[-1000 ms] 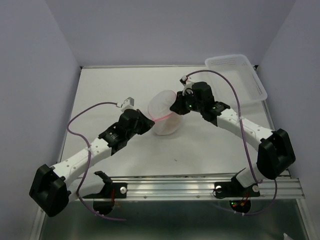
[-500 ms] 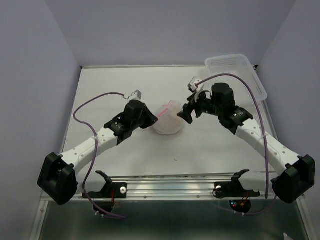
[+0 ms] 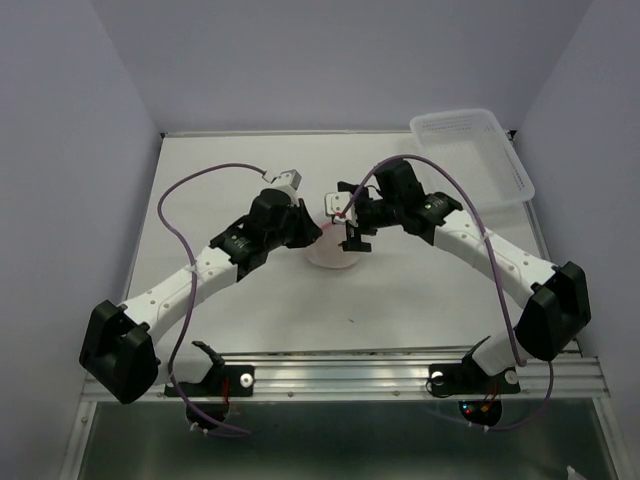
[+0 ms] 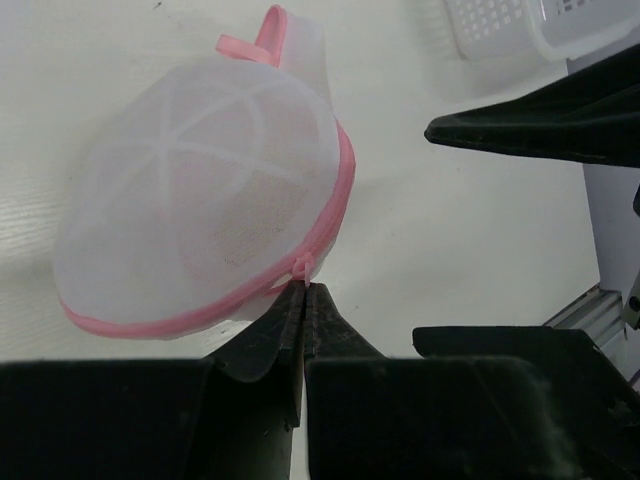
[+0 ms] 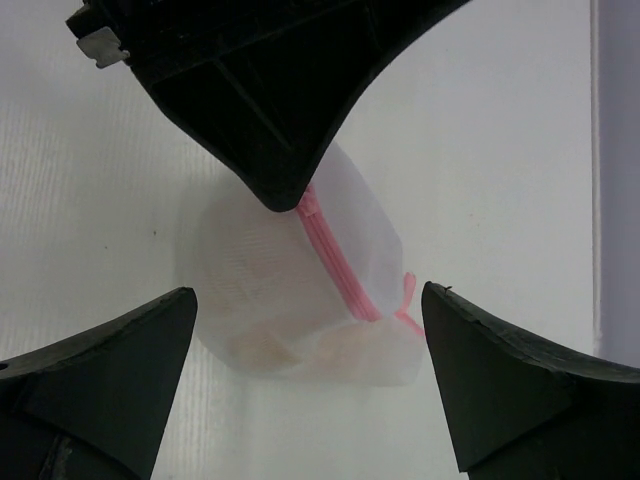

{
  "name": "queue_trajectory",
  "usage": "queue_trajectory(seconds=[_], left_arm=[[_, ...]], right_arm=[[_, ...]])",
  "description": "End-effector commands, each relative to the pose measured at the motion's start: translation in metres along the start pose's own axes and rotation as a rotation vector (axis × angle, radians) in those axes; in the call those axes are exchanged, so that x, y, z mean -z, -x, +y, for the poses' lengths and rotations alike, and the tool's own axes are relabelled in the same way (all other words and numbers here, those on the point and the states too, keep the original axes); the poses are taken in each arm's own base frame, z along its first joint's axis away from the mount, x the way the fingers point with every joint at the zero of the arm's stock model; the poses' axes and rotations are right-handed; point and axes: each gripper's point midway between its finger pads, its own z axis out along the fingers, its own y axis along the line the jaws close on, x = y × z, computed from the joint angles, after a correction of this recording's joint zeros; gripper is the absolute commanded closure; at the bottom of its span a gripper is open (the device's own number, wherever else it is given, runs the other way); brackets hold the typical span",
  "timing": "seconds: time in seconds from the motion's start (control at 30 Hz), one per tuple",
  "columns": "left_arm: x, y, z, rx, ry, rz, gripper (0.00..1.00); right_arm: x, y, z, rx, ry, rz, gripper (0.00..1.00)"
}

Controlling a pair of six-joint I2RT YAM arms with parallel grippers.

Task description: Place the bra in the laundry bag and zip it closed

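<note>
The laundry bag (image 3: 332,254) is a white mesh dome with a pink zipper rim, sitting mid-table between both arms. The tan bra (image 5: 300,345) shows faintly through the mesh, also as a beige patch on the bra (image 4: 245,215) in the left wrist view. My left gripper (image 4: 305,288) is shut on the pink zipper pull at the bag's (image 4: 200,200) rim. In the top view, the left gripper (image 3: 316,231) touches the bag's left side. My right gripper (image 5: 308,298) hovers over the bag (image 5: 270,270), wide open, its fingers either side and apart from it. The right gripper (image 3: 350,220) is just over the bag.
A clear rectangular plastic basket (image 3: 470,150) stands at the back right corner, and the basket (image 4: 520,25) shows at the top of the left wrist view. Purple cables arc over both arms. The metal rail (image 3: 400,375) runs along the near edge.
The right gripper has opened and let go of the bag, swung out to the right, then come back left over it. The left arm pushed slightly forward, still shut on the zipper pull.
</note>
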Motion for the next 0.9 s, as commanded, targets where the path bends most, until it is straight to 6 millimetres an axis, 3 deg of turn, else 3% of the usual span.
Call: queue_trajectory(seconds=[0.0,0.1,0.23,0.53,0.73,0.8,0.83,0.87], left_arm=[[-0.002,0.007,-0.014,-0.105,-0.063,0.012,1.0],[-0.005,0.007,-0.014,-0.122,-0.065,0.022,1.0],[-0.006,0.009,-0.017,-0.139,-0.073,0.021,1.0],[-0.002,0.008,-0.02,-0.153,-0.094,0.025,1.0],[-0.001,0.005,-0.014,-0.149,-0.073,0.028,1.0],[0.001,0.005,-0.014,-0.145,-0.074,0.025,1.0],[0.003,0.005,-0.014,-0.144,-0.076,0.019,1.0],[0.003,0.005,-0.013,-0.142,-0.071,0.018,1.0]], right_arm=[[0.002,0.013,-0.008,0.142,0.04,-0.032,0.0],[-0.007,0.013,-0.01,0.159,0.055,-0.031,0.03],[-0.019,0.005,-0.009,0.104,0.089,-0.016,0.22],[-0.041,-0.007,-0.01,0.072,0.134,-0.01,0.29],[-0.047,-0.005,-0.008,0.05,0.158,-0.033,0.55],[-0.048,-0.007,-0.006,0.04,0.168,-0.028,0.73],[-0.048,-0.01,-0.003,0.036,0.182,-0.017,0.87],[-0.047,-0.01,-0.004,0.04,0.179,-0.014,0.92]])
